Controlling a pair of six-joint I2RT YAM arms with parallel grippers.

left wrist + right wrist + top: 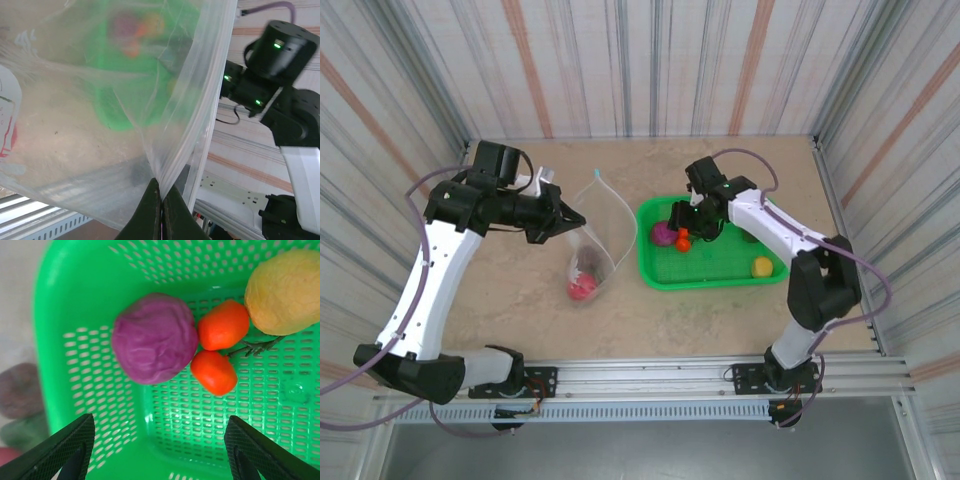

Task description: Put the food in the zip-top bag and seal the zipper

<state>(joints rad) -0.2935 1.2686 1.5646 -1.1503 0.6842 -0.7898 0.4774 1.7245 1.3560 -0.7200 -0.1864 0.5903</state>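
Now, left gripper (575, 217) (161, 191): fingers pressed together on a fold of clear film, holding up one side of the zip-top bag (595, 238) (100, 130).
Right gripper (688, 228) (160, 419): jaws spread wide with nothing between them, poised over the green basket (720, 276) (75, 315).
Zipper (612, 198) (216, 75): whitish strip along the raised mouth edge; the mouth gapes toward the basket.
Food in bag: a red piece (582, 288) and a dark piece (578, 268) lie at the bottom, which rests on the table (510, 300).
Food in basket: a purple piece (663, 233) (154, 338) touches two orange pieces (682, 238) (223, 325); a yellow piece (761, 266) (285, 292) sits nearer the right-hand end.
Basket position: just to the right of the bag.
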